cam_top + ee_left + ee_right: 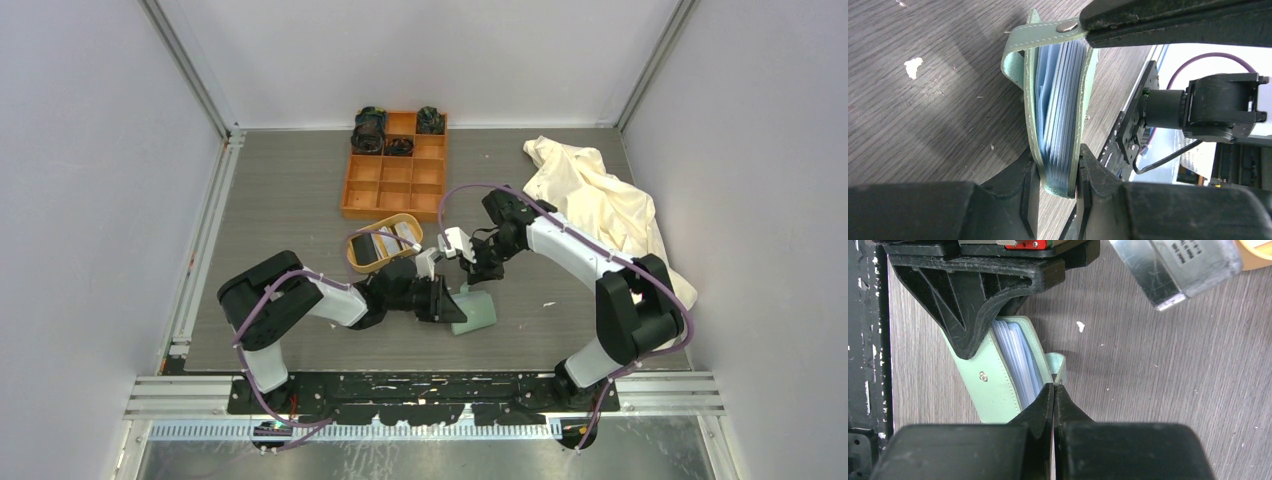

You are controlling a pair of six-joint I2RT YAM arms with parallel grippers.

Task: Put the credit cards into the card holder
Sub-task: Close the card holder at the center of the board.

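**Holder clamped and being opened; no card in hand yet**

The card holder (478, 312) stands on edge near the middle of the desk (290, 210), a little to the near side. The left pincer (1057, 172) grips it across both covers at one end. The right pincer (1054, 390) is closed, and its tips appear to nip the strap tab (1058, 364) at the other end. Between the covers the pale blue pockets (1060, 100) fan slightly apart; none visibly holds a card.

By my reading the step in hand is opening the holder, with loading not yet begun. The credit cards (375, 245) lie in the oval tray (415, 228), just to the far left of the holder, and neither pincer carries one. The next move likely calls for drawing the tab and its cover aside so a pocket mouth gapes, while the left grip keeps the holder steady. After that the right pincer would have to let go and fetch a card from the tray. The soft covers may fall shut once the tab is released.

Counted:
- One card holder. Its pockets are too close-packed to number.
- At least two cards in the tray, one dark and one pale. More I cannot tell.
- One tray.
- One orange box (395, 185) of about twelve compartments, farther back, with dark items in the far ones.
- One cream cloth (600, 200), far right.
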